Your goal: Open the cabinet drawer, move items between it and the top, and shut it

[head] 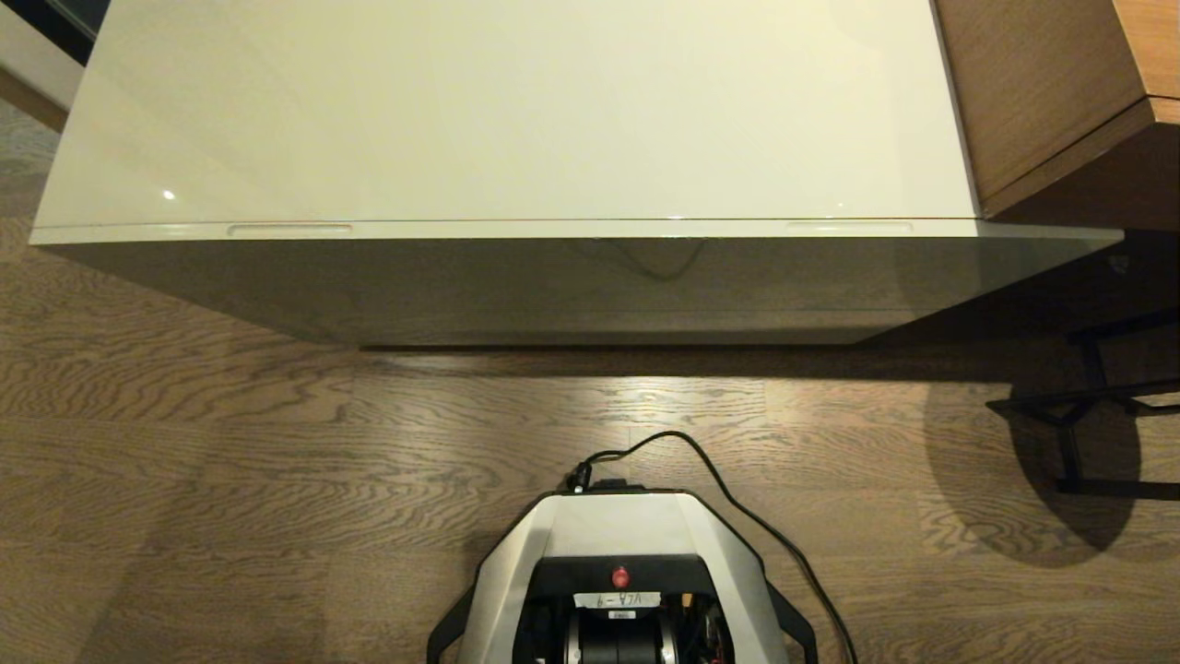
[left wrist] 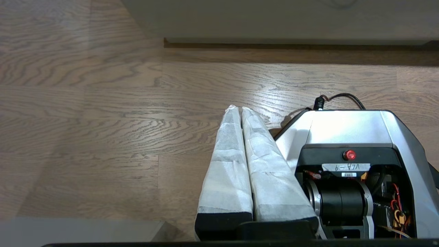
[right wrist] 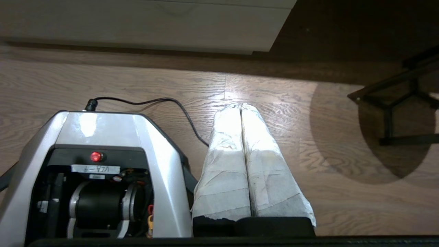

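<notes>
The cabinet's glossy cream top [head: 507,111] fills the far half of the head view and lies bare. Under its front edge the cabinet drawer [head: 553,286] sits pushed in flush, with two slim slots [head: 290,229] along that edge. No items show; they are hidden or out of view. My left gripper [left wrist: 239,109] hangs low beside my base, well short of the cabinet, its white-wrapped fingers [left wrist: 226,164] pressed together on nothing. My right gripper [right wrist: 240,105] is parked the same way on the other side, shut and empty. Neither arm appears in the head view.
Brown wooden furniture [head: 1051,92] adjoins the cabinet's right end. A black metal stand [head: 1088,415] rests on the floor to the right. My base [head: 618,553] faces the cabinet across a strip of wood floor [head: 277,443], with a black cable [head: 737,498] trailing from it.
</notes>
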{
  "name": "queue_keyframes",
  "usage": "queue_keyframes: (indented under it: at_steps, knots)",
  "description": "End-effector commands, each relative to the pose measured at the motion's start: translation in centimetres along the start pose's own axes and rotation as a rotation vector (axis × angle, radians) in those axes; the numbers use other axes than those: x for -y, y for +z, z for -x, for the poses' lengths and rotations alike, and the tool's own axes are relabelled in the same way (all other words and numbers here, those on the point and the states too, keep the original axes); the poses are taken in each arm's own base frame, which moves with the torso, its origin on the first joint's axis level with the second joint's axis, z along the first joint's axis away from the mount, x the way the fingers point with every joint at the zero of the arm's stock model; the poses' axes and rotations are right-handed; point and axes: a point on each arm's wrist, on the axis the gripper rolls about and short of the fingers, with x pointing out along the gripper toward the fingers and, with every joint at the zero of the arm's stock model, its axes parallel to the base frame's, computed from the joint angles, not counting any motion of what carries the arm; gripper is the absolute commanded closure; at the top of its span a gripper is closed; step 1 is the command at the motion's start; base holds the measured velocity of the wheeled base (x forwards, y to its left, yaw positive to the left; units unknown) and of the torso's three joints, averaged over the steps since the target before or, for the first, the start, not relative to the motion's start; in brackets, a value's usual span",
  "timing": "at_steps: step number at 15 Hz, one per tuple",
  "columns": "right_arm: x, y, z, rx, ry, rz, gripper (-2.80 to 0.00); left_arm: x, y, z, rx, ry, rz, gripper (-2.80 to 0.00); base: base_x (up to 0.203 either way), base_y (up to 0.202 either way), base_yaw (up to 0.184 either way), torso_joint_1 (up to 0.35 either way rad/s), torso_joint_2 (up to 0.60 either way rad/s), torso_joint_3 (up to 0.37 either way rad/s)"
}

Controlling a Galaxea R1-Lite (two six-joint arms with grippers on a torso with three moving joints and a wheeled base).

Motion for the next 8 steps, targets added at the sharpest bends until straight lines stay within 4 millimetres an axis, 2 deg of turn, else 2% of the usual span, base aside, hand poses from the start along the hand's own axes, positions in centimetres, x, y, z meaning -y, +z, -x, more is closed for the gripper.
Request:
queue_keyframes:
  at_steps: [1,6,8]
  knots:
    - [-0.01,-0.13,-0.05,-0.012,-0.001,-0.005,0.0,0.0,-0.12,-0.05,-0.006,0.001,0.001,0.0,0.0,0.0,0.0,0.0,0.0,0.0]
    - [-0.02,-0.33,-0.05,-0.032,0.001,-0.014,0.0,0.0,-0.12,-0.05,-0.006,0.001,0.0,0.0,0.0,0.0,0.0,0.0,0.0,0.0]
    - [-0.04,-0.62,-0.03,-0.063,-0.005,-0.07,0.0,0.0,-0.12,-0.05,-0.006,0.001,0.001,0.0,0.0,0.0,0.0,0.0,0.0,0.0]
